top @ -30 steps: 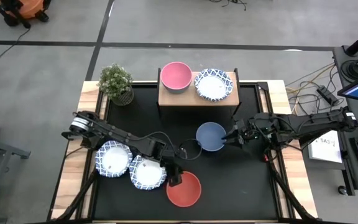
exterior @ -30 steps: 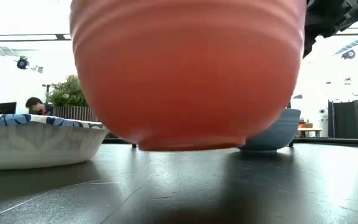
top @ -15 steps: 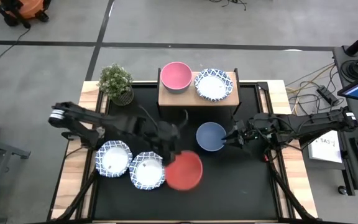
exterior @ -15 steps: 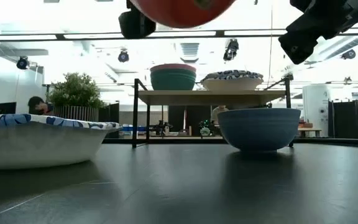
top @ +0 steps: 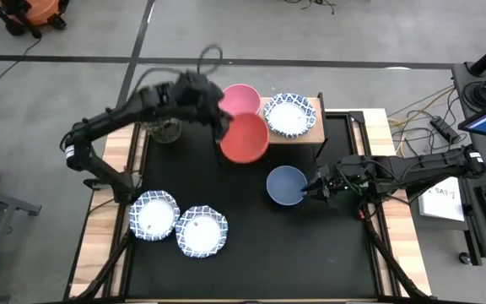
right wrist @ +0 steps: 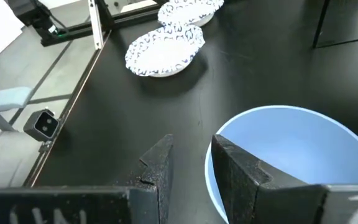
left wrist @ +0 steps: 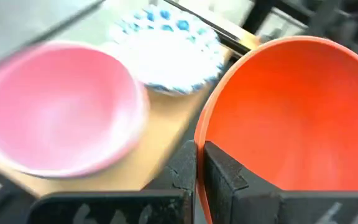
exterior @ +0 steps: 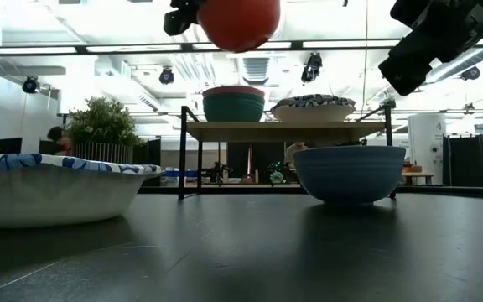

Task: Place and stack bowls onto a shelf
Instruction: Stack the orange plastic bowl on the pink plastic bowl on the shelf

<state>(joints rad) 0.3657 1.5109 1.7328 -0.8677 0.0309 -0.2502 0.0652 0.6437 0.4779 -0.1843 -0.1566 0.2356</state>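
My left gripper [top: 220, 125] is shut on a red bowl [top: 245, 138] high above the table, at the shelf's [top: 287, 139] near left corner, beside the pink bowl [top: 238, 99]. In the low view the pink bowl sits in a green bowl [exterior: 234, 107] on the shelf top. A stack of blue-patterned white bowls [top: 290, 115] stands on the shelf's right half. My right gripper [right wrist: 188, 165] is open, its fingers on either side of the right rim of the blue bowl [top: 286, 186], which stands on the mat. My left gripper pinches the red bowl's rim [left wrist: 201, 134], one finger [left wrist: 225, 177] inside the bowl and one finger [left wrist: 182, 174] outside. The bowl is lifted clear and hangs in the air, above shelf height in the low view [exterior: 240, 21].
Two blue-patterned white bowls [top: 153, 214] [top: 201, 232] stand on the mat near the left near corner. A potted plant [top: 158, 112] stands left of the shelf. The mat between the blue bowl and the near edge is bare.
My left gripper has lifted the red bowl off the mat's near middle and carried it up and toward the far edge, to the shelf beside the pink bowl. The right arm and the blue bowl have kept still.
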